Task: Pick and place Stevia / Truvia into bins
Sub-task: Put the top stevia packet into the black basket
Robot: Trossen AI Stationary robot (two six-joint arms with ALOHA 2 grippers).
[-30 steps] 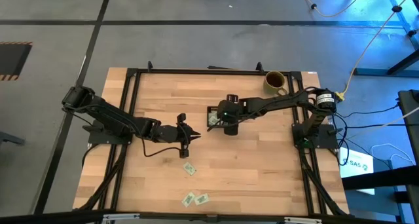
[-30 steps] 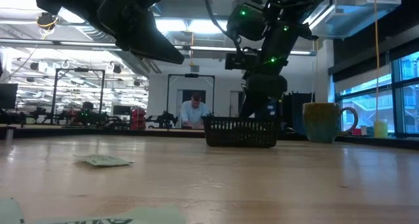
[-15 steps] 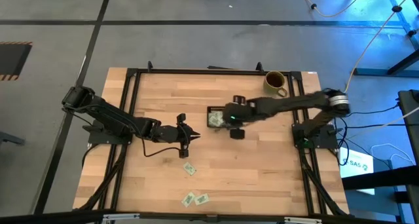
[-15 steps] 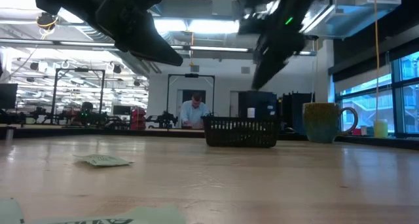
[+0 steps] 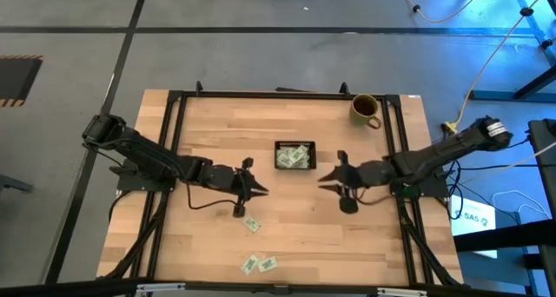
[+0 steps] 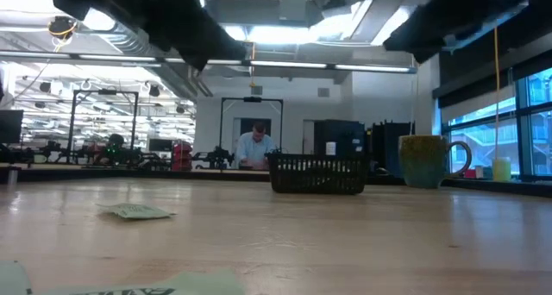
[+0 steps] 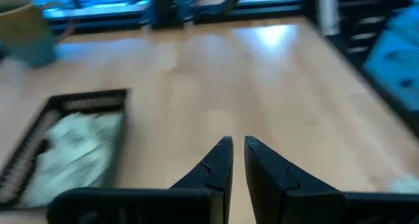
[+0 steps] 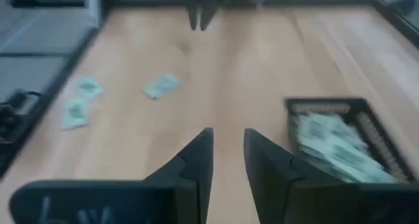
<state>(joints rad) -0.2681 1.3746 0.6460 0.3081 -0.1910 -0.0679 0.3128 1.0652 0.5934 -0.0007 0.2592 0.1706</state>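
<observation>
The black tray (image 5: pixel 294 144) sits at the table's middle with several pale green and white packets (image 5: pixel 294 159) piled inside; the right wrist view shows it too (image 8: pixel 366 122). Three more packets lie flat on the wood nearer the front edge (image 5: pixel 252 223) (image 5: pixel 250 264) (image 5: pixel 268 263). My left gripper (image 5: pixel 261 190) hovers left of the tray and near it, its fingers a narrow gap apart (image 7: pixel 237 144) with nothing between them. My right gripper (image 5: pixel 323 177) hovers right of the tray, open and empty (image 8: pixel 227 135).
An olive-yellow mug (image 5: pixel 366 108) stands at the far right corner, seen also in the low view (image 6: pixel 429 161). A black frame runs around the table's edges (image 5: pixel 174 141). Bare wood lies between the two grippers and the loose packets. A person (image 6: pixel 254 147) sits far back in the room.
My right gripper has swung away from above the tray toward the table's right and near edges, rising and tipping from a steep downward point to a slant. The packets in the tray now show uncovered. My left gripper has turned a little toward the near edge, staying in place.
</observation>
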